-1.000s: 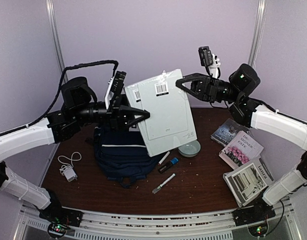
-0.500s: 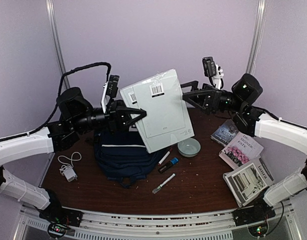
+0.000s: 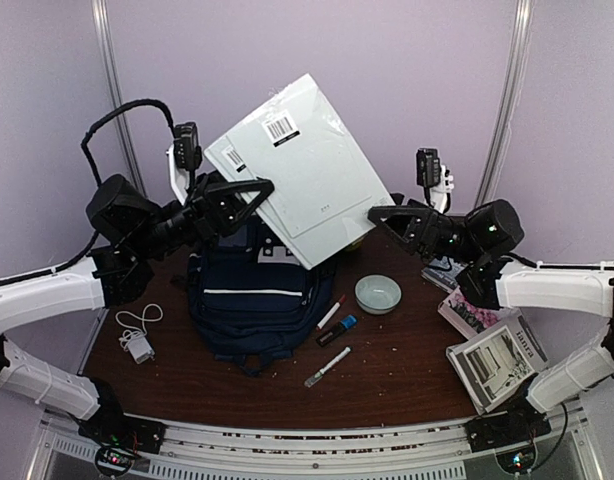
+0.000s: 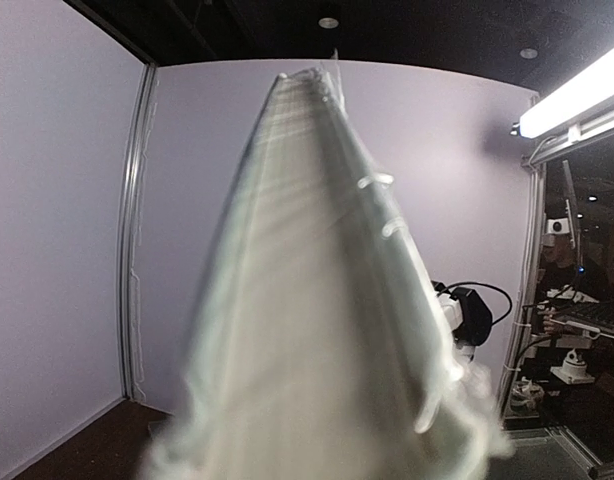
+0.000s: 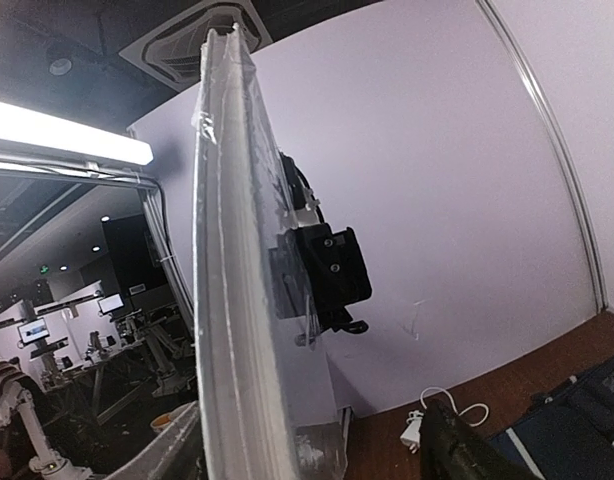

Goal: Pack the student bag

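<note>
The left pincer (image 3: pixel 257 193) was clamped on the lower left edge of a wrapped pack of pale notebooks (image 3: pixel 307 150), holding it tilted in the air with its barcode labels facing the top camera. In the left wrist view the pack (image 4: pixel 317 300) appeared edge-on and filled the middle of the frame.

The student bag (image 3: pixel 252 300) lay on the brown worktop (image 3: pixel 407 370) directly beneath that pincer and the raised pack.

The right pincer (image 3: pixel 389 222) hung just beside the pack's lower right corner, its jaws apart and the pack's edge between them. Its wrist view showed the pack's edge (image 5: pixel 227 300) close by.

Below and between the two pincers sat a pale bowl (image 3: pixel 377 293) and two markers (image 3: pixel 327 367). Books (image 3: pixel 492 362) lay below the right pincer.
</note>
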### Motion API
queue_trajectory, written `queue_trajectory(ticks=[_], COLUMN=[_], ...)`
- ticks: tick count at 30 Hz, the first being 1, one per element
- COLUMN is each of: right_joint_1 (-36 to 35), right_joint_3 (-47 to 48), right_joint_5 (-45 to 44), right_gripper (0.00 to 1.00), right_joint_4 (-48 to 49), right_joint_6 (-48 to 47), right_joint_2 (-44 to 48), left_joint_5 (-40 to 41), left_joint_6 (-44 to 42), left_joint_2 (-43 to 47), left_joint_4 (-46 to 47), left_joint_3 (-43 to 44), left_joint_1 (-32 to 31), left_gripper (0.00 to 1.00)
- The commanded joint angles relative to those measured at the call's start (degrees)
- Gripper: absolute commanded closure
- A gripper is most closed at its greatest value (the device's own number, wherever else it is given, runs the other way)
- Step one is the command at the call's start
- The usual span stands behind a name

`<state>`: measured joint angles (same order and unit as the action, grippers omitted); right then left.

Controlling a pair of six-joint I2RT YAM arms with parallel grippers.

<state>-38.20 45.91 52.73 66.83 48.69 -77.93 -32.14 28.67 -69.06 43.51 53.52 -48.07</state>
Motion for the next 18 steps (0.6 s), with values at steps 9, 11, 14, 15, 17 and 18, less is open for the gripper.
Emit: queue_trajectory(ticks=[9, 11, 14, 15, 17, 18], right_joint_1=[-0.5, 0.9, 4.15, 5.43, 8.15, 9.6], right_joint_3=[4.54, 4.36, 3.28, 2.47, 0.74, 0.22], right_joint_5=[0.82, 0.11, -0.49, -0.67, -1.43, -1.92], right_gripper=[1.0, 1.0, 1.0, 1.0, 1.0, 1.0], right_joint_4=[16.91, 14.32, 9.32, 8.16, 4.21, 0.84], right_joint_6=[13.39, 14.34, 15.31, 15.38, 14.25, 13.12], right_joint_2=[-4.07, -3.71, -2.5, -1.81, 0.08, 1.19], left_joint_5=[4.05, 8.03, 20.87, 26.58, 34.88, 37.02], left_joint_6=[0.86, -3.34, -14.24, -16.62, -19.5, -20.08], left_joint_2=[1.2, 3.75, 7.33, 7.52, 6.6, 5.99], left_joint_4=[8.81, -1.87, -31.56, -41.64, -58.57, -65.13], left_joint_3=[0.53, 0.5, 4.62, 7.2, 10.36, 10.93], left_joint_1=[-0.25, -0.19, -0.22, -0.18, -0.18, -0.06], left_gripper=[0.97, 0.52, 0.23, 0.2, 0.15, 0.13])
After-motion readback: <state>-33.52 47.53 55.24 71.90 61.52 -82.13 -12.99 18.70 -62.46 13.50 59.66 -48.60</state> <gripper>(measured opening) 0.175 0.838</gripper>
